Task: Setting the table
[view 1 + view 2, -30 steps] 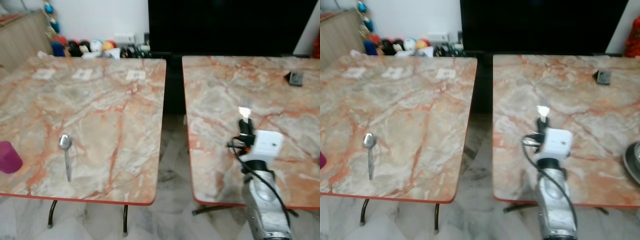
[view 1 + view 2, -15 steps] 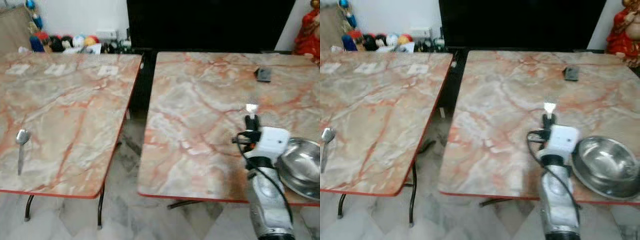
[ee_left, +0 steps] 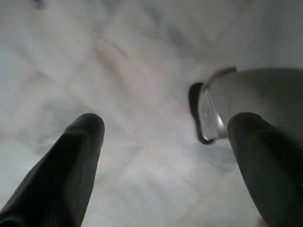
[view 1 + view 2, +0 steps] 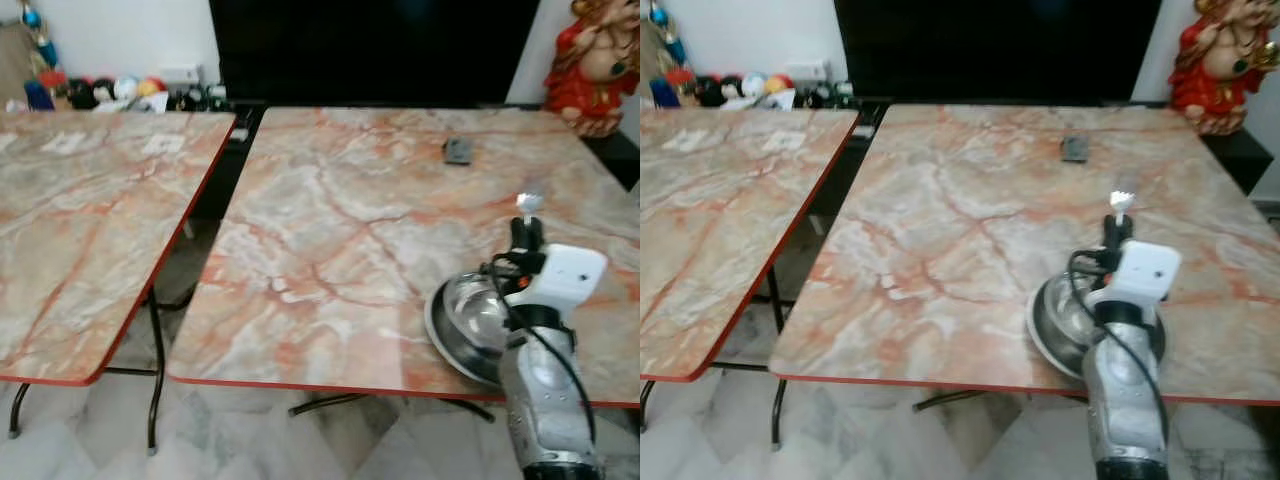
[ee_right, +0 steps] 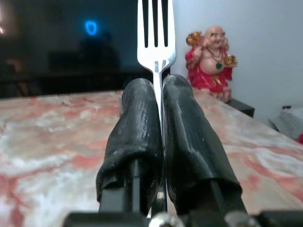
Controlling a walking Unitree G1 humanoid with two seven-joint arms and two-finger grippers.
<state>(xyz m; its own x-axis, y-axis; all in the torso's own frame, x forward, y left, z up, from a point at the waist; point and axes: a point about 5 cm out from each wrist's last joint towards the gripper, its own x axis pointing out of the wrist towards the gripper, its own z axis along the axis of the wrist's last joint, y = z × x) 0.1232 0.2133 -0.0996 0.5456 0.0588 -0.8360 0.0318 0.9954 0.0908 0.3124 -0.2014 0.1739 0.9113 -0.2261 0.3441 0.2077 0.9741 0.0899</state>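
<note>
statue: red and gold figurine (image 4: 1220, 65), on a dark stand beside the right table's far right corner
dark screen: large black panel (image 4: 370, 50) behind both tables
toys: colourful heap (image 4: 95, 92) by the far wall
floor: pale marble (image 4: 250, 440)

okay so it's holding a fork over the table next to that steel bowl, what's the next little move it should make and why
Probably keep moving the right end effector to the right at the same height, past the round steel bowl. Its fingers are shut on the silver fork, tines up, above the table near the bowl, so the fork likely belongs beside it.
</note>
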